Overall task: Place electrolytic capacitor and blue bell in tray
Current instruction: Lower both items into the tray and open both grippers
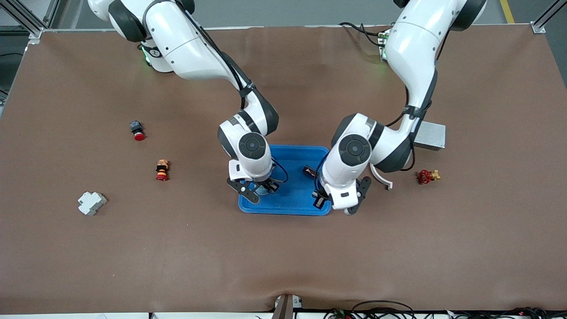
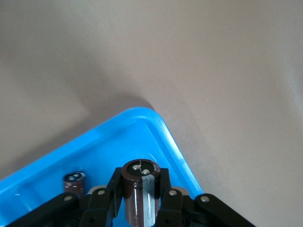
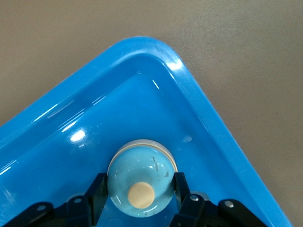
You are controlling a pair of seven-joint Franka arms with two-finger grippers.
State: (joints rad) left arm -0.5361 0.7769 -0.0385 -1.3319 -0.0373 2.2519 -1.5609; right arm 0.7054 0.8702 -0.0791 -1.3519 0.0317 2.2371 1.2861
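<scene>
The bright blue tray (image 1: 293, 195) lies mid-table. My left gripper (image 1: 335, 201) is over the tray's corner nearest the front camera, toward the left arm's end. In the left wrist view this gripper (image 2: 140, 183) is shut on an upright brown electrolytic capacitor (image 2: 139, 194) above the tray's rim (image 2: 163, 130). A small dark cylinder shape (image 2: 75, 183) shows on the tray floor; I cannot tell if it is a reflection. My right gripper (image 1: 257, 189) is low in the tray's other near corner. Its fingers (image 3: 97, 189) clamp the light blue bell (image 3: 139, 177), with its cream button, inside the tray (image 3: 199, 94).
Toward the right arm's end lie a red push button (image 1: 138, 130), a red-and-yellow button (image 1: 162, 170) and a white block (image 1: 91, 203). Toward the left arm's end are a grey metal box (image 1: 429, 135), a white curved piece (image 1: 383, 179) and a red valve (image 1: 426, 176).
</scene>
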